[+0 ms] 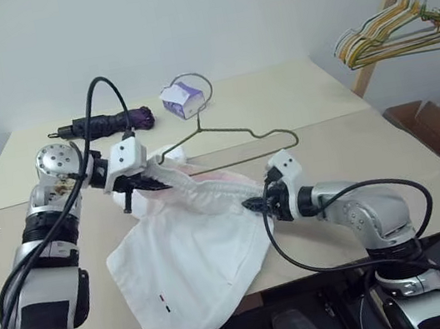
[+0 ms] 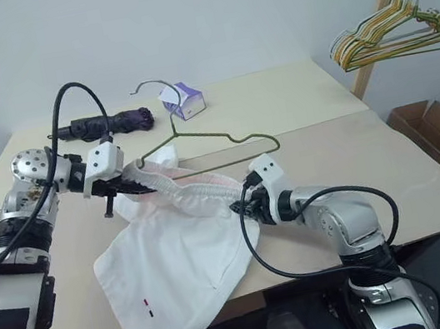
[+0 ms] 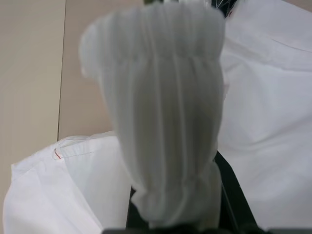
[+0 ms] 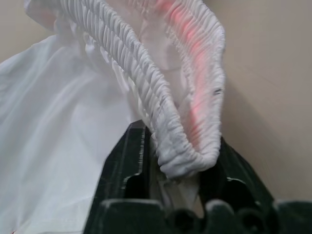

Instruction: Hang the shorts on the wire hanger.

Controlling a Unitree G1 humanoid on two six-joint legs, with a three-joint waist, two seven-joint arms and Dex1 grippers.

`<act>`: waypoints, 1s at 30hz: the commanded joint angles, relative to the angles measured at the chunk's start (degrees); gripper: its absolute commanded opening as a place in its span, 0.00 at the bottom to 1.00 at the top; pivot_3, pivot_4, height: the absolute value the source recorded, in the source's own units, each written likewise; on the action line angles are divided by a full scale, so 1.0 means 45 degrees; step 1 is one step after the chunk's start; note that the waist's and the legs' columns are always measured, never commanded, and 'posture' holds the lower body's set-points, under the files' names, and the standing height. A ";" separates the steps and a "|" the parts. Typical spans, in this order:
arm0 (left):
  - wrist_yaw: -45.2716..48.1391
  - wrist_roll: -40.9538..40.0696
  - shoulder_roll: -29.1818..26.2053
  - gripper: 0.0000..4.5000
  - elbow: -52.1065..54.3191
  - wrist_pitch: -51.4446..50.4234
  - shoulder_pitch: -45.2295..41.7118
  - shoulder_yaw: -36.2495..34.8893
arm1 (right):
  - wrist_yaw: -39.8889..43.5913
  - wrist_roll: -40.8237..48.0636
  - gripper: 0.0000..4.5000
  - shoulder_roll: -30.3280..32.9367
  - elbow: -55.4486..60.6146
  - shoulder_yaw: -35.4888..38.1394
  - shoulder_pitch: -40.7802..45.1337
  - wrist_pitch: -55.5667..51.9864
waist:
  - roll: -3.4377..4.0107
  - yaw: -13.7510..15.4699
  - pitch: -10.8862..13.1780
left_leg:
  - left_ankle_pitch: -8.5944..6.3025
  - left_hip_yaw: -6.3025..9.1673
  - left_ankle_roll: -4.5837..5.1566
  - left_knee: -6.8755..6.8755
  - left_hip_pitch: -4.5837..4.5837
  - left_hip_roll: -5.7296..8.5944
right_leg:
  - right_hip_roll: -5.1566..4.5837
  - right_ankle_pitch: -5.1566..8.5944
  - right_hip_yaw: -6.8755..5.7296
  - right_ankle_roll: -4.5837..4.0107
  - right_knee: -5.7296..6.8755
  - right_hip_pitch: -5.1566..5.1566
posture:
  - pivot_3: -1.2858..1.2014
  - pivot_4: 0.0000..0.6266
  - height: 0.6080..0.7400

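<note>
Your left gripper and right gripper reach toward each other above the beige counter. Both jaws pinch the elastic waistband of the large white cloth shorts, stretched between them.

Soft matt cloth shorts, thin bare wire hanger, smooth matt wooden table.

Right tool, seen along its two black fingers. The fingers are closed on a fold of the gathered elastic waistband of the white shorts; a pinkish tint shows inside the band. Loose white cloth hangs beside the grip, over the tan bench.
</note>
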State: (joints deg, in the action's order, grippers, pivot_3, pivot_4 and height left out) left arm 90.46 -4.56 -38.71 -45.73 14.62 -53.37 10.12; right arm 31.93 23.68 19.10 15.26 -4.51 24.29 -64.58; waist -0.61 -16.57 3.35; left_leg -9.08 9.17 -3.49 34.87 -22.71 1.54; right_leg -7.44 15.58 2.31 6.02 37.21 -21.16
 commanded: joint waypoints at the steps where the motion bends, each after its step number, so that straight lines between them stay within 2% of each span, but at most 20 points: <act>1: 0.0086 -0.0051 -0.0386 0.00 0.0401 0.0018 0.0039 -0.0258 | -0.0078 0.0239 0.04 0.0448 0.0559 0.0664 -0.0032 0.0129 | 0.0000 0.0003 0.0000 | 0.0000 0.0000 0.0000 0.0001 0.0000 0.0000 | 0.0000 0.0000 0.0000 0.0000 -0.0001 0.0000 | 0.42 0.00 1.00; 5: 0.0408 0.0251 -0.0885 0.00 0.0205 0.0388 0.0375 0.0041 | 0.0061 0.0270 0.02 0.1189 0.0630 0.1186 -0.0209 0.0412 | 0.0001 -0.0029 -0.0001 | 0.0000 -0.0003 0.0000 -0.0001 0.0001 -0.0001 | 0.0000 0.0000 0.0001 0.0000 -0.0001 0.0000 | 0.42 0.00 1.00; 9: 0.0092 0.1230 -0.1479 0.00 -0.0247 0.1794 0.0714 0.0451 | 0.0421 0.0521 0.02 0.2016 0.0598 0.1646 -0.0295 0.0698 | 0.0000 -0.0005 -0.0001 | 0.0000 -0.0004 0.0000 -0.0001 0.0002 -0.0002 | 0.0000 0.0000 0.0001 0.0000 -0.0001 0.0001 | 0.42 0.00 1.00; 15: -0.0478 0.1875 -0.1740 0.00 -0.0790 0.2383 0.0802 0.0695 | 0.0796 0.0791 0.02 0.2985 0.0250 0.1901 -0.0167 0.0968 | 0.0000 0.0000 -0.0001 | 0.0000 -0.0004 0.0000 0.0002 -0.0006 0.0000 | -0.0001 0.0000 0.0000 0.0000 -0.0006 0.0001 | 0.42 0.00 1.00; 24: -0.0647 0.0567 -0.1205 0.00 -0.1283 0.1202 0.0440 -0.0076 | 0.1176 0.0951 0.02 0.3559 0.0208 0.1572 -0.0245 0.1430 | 0.0000 -0.0013 -0.0001 | 0.0000 -0.0004 0.0001 0.0003 -0.0005 -0.0002 | -0.0001 0.0000 -0.0001 0.0001 -0.0004 0.0001 | 0.42 0.00 1.00; 30: -0.0645 0.1150 -0.1503 0.00 -0.1391 0.1803 0.0625 0.0420 | 0.1253 0.1022 0.02 0.3638 0.0185 0.1623 -0.0162 0.1478 | 0.0000 -0.0017 -0.0001 | 0.0000 -0.0005 0.0000 0.0003 -0.0005 -0.0002 | -0.0001 0.0000 -0.0001 0.0001 -0.0004 0.0000 | 0.42 0.00 1.00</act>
State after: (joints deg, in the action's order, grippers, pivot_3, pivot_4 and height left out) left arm 87.74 -1.62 -41.92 -50.17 21.97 -49.96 12.47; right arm 38.31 28.83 32.93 16.38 -0.92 22.96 -59.13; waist -0.61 -16.65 3.34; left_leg -9.08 9.15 -3.49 34.89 -22.73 1.53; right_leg -7.44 15.58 2.31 6.02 37.19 -21.16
